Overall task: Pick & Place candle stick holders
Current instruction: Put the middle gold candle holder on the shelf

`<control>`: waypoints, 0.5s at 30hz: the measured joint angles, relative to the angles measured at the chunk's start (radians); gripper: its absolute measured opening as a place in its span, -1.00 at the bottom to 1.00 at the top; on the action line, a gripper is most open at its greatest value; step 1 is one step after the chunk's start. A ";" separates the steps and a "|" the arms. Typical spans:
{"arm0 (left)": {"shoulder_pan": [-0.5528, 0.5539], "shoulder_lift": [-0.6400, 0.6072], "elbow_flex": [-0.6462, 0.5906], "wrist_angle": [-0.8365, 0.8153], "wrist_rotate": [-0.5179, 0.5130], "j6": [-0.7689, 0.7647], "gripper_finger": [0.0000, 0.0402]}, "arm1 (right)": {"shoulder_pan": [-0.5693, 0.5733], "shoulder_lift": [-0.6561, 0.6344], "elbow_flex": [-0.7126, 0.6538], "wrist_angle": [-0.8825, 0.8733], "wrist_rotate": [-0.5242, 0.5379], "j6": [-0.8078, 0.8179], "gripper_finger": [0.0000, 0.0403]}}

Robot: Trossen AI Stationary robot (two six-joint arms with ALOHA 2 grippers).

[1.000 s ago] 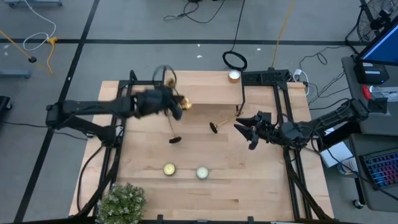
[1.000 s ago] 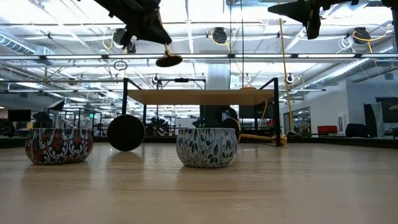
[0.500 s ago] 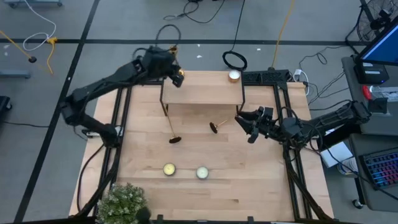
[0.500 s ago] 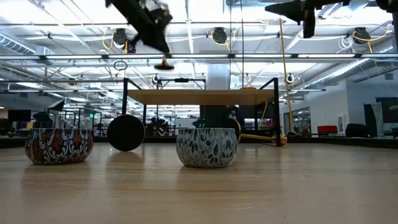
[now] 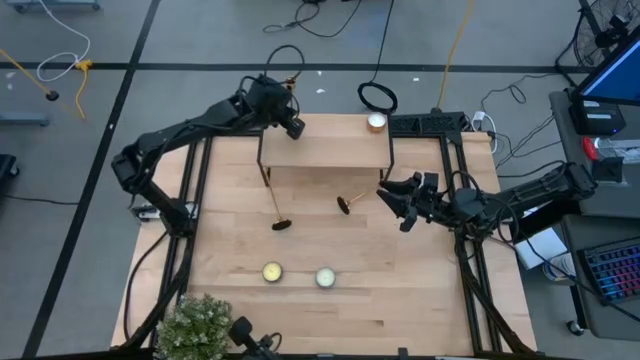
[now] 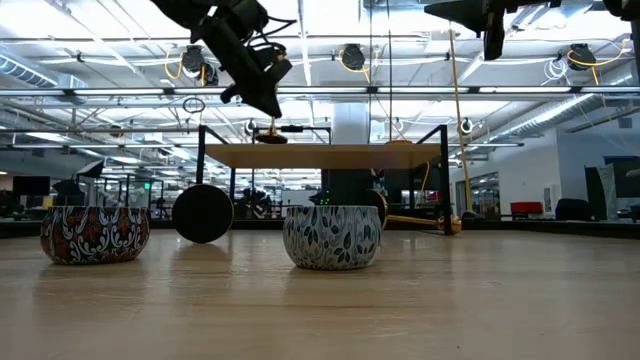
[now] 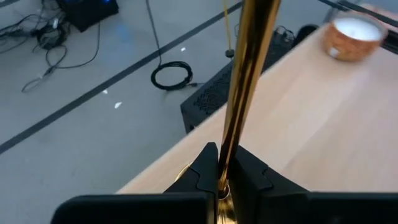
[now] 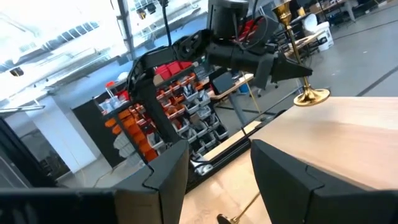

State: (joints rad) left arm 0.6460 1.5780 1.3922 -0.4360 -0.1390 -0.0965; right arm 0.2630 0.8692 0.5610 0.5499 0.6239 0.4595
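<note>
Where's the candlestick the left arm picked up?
The left gripper is shut on the candlestick, upright at the raised shelf's back left corner in the high view. In the low view its base sits at shelf level.

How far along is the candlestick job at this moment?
Done: nothing released yet. In hand: the left gripper is shut on one candlestick, upright, its base at the shelf's back left corner. Left: two candlesticks lie on the table by the shelf; the right gripper hovers open near one.
</note>
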 joint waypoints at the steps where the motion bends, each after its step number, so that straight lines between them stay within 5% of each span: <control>1: 0.008 0.000 0.000 0.001 0.000 -0.009 -0.90 | 0.000 0.000 0.000 0.000 0.000 0.000 -0.15; 15: 0.059 -0.001 -0.006 -0.010 -0.015 -0.048 -0.90 | 0.000 0.000 0.000 0.000 0.000 -0.007 -0.15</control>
State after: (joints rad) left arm 0.7045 1.5768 1.3861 -0.4461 -0.1537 -0.1442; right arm 0.2631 0.8692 0.5610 0.5499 0.6234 0.4522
